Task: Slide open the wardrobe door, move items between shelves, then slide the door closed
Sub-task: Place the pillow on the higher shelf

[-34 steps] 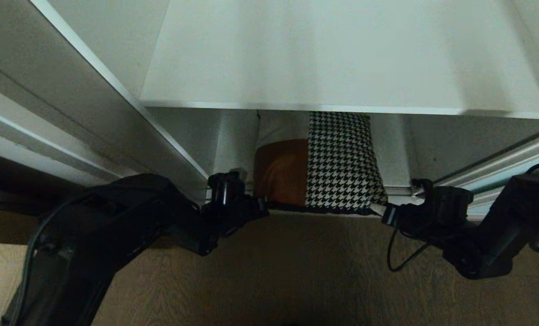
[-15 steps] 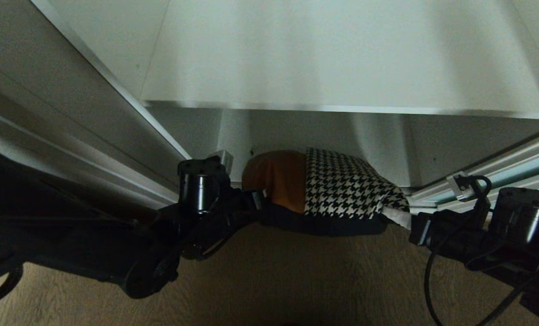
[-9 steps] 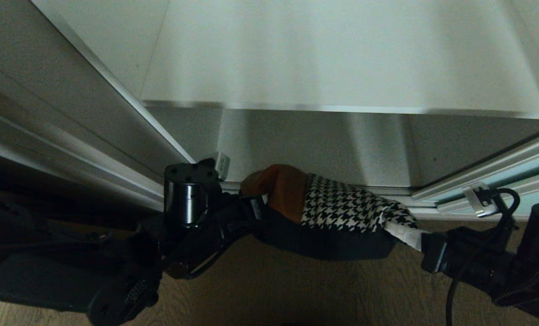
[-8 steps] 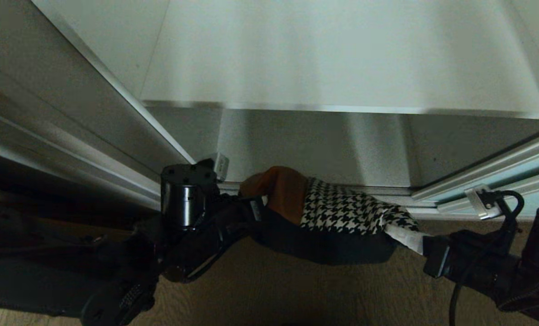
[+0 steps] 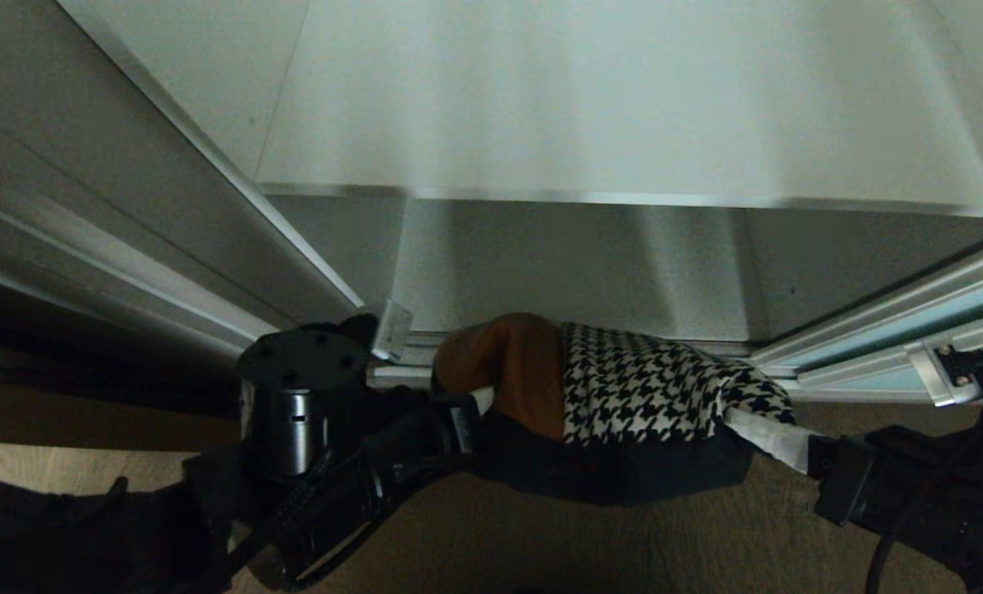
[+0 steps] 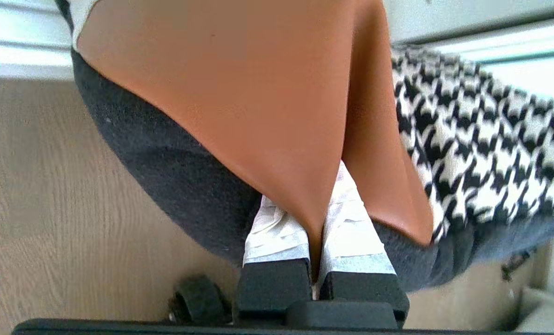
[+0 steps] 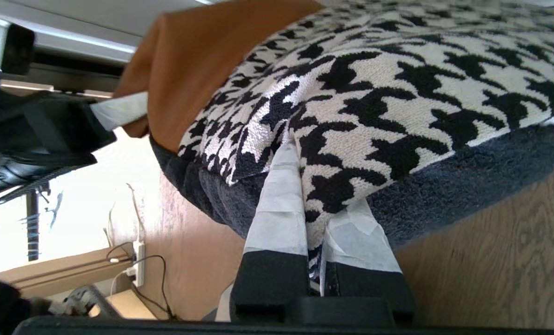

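The cushion (image 5: 623, 404) is held clear of the wardrobe, in front of its bottom track and above the wooden floor (image 5: 590, 544), and is carried between the two grippers. Its tan leather part is turned toward the robot's left, its houndstooth part toward the right, and a dark underside sags below.

The left gripper (image 5: 479, 402) is seen at the cushion's left end; in the left wrist view its taped fingers (image 6: 277, 230) are pressed together on a fold of the tan leather (image 6: 239, 93), with only that thin fold between them. The right gripper (image 5: 767, 437) is seen at the cushion's right end (its white-taped fingertips and black body show in the head view); in the right wrist view its fingers (image 7: 281, 209) are pinched on the houndstooth edge (image 7: 365, 88) where it meets the dark underside.

Above and behind the cushion a white shelf (image 5: 623, 107) is spread across the wardrobe, with the lower compartment beneath it. The sliding door (image 5: 912, 318), pale aqua in a silvery frame, is seen at the right, pushed aside from the opening.
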